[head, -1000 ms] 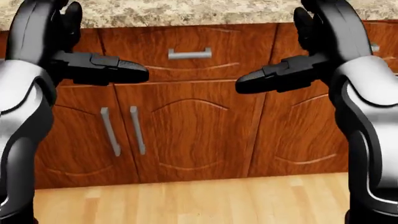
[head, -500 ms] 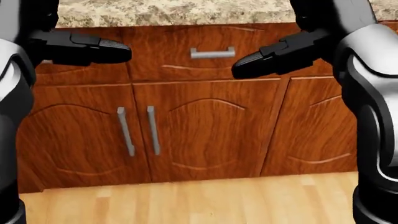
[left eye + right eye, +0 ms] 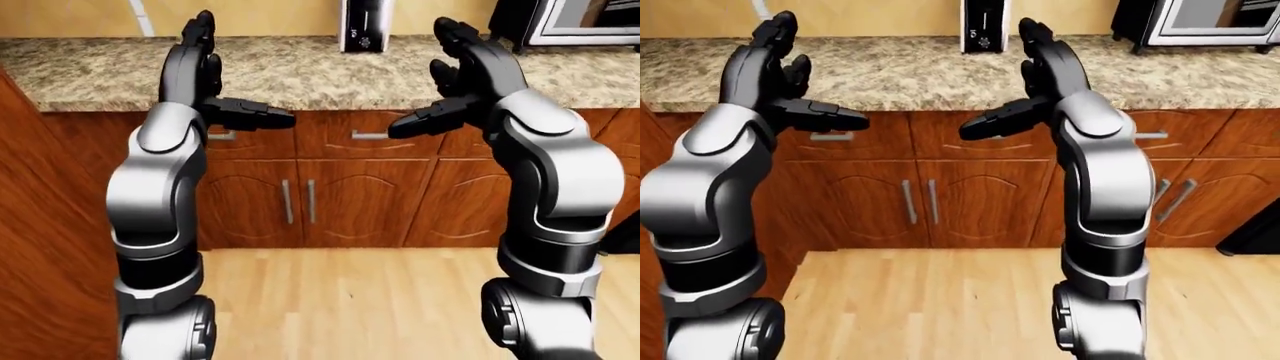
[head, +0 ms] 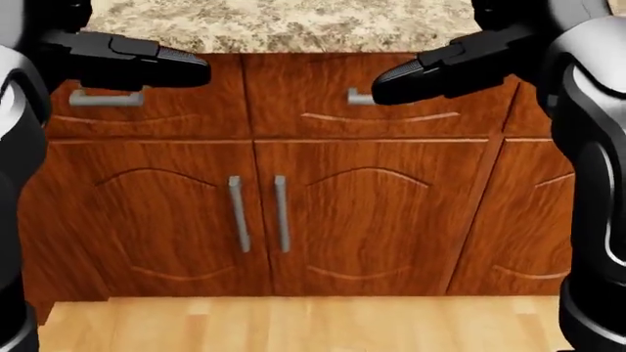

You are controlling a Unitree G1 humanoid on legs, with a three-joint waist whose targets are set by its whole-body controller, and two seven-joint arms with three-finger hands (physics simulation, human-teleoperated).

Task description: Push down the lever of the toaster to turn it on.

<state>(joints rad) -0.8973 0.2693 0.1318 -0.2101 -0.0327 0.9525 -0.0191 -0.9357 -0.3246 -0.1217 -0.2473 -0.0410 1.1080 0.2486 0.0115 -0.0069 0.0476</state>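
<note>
Toaster (image 3: 364,25): seen at top of left-eye view, on the counter (image 3: 300,71), beyond and between both raised hands, untouched; lever not made out.
Left hand (image 3: 200,64): held up, fingers spread, nothing gripped; thumb pointed toward the right hand.
Right hand (image 3: 465,67): raised, fingers open, empty; well short of the toaster.
Microwave (image 3: 1200,21): up-right of the right hand, on the same counter.
Cabinet doors (image 4: 256,213): below both hands, handles side by side.
Floor (image 3: 350,300): wood, beneath the arms.
</note>
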